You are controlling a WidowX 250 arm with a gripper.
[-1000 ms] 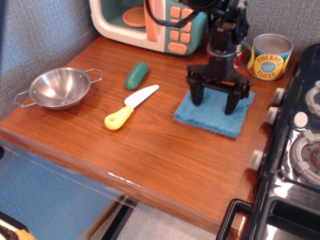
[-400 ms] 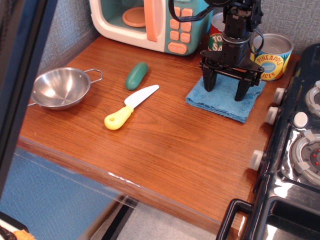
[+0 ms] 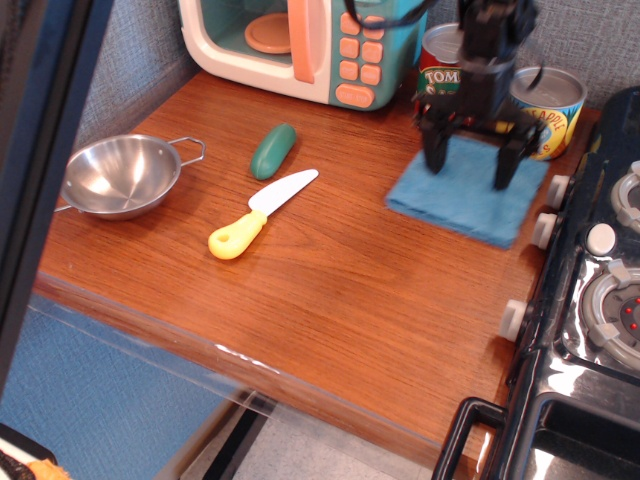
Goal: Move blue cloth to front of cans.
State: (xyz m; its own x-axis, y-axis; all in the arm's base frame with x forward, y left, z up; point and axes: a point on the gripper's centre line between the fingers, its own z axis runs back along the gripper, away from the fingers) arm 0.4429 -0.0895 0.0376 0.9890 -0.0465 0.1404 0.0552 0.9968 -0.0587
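Note:
The blue cloth point(image 3: 465, 198) lies flat on the wooden counter at the right, just in front of the two cans. The red-and-green tomato sauce can point(image 3: 441, 63) and the yellow-and-blue pineapple can point(image 3: 552, 107) stand behind it, partly hidden by the arm. My gripper point(image 3: 470, 167) stands upright over the cloth's back part with its two black fingers spread wide apart, their tips at or just above the cloth. Nothing is between the fingers.
A toy microwave point(image 3: 300, 40) stands at the back. A green pickle point(image 3: 273, 150), a yellow-handled knife point(image 3: 262, 212) and a steel bowl point(image 3: 118, 176) lie to the left. A black stove point(image 3: 590, 300) borders the right side.
The cloth has moved back and to the right, up against the cans, and my gripper moved with it. The fingers stay spread.

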